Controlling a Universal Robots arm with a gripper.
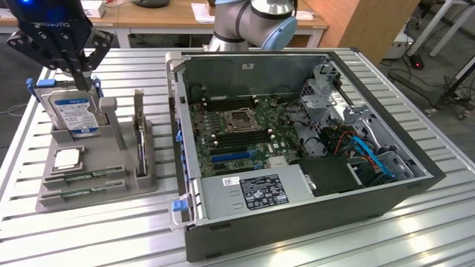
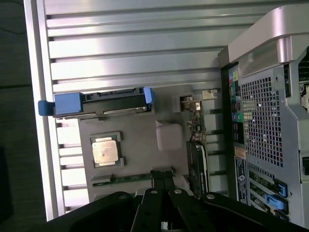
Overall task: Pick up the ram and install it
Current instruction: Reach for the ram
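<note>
Two green ram sticks [image 1: 83,178] lie flat in the front slots of a grey holder [image 1: 111,192] on the exterior view's left. One ram stick [image 2: 128,179] shows in the wrist view as a thin green strip just beside the fingertips. My gripper [image 1: 80,78] hangs above the holder, in front of the upright hard drive [image 1: 74,111]. Its black fingers [image 2: 158,180] are pressed together with nothing between them. The open computer case [image 1: 297,139] lies on its side, with the motherboard [image 1: 237,122] and its dark memory slots [image 1: 239,138] exposed.
The holder also carries a silver processor [image 1: 67,158] and a dark expansion card [image 1: 139,133] standing on edge. The blue-tabbed hard drive [image 2: 101,102] and processor [image 2: 105,151] appear from above. The ribbed metal table [image 1: 89,239] has bare room in front. Desks stand behind.
</note>
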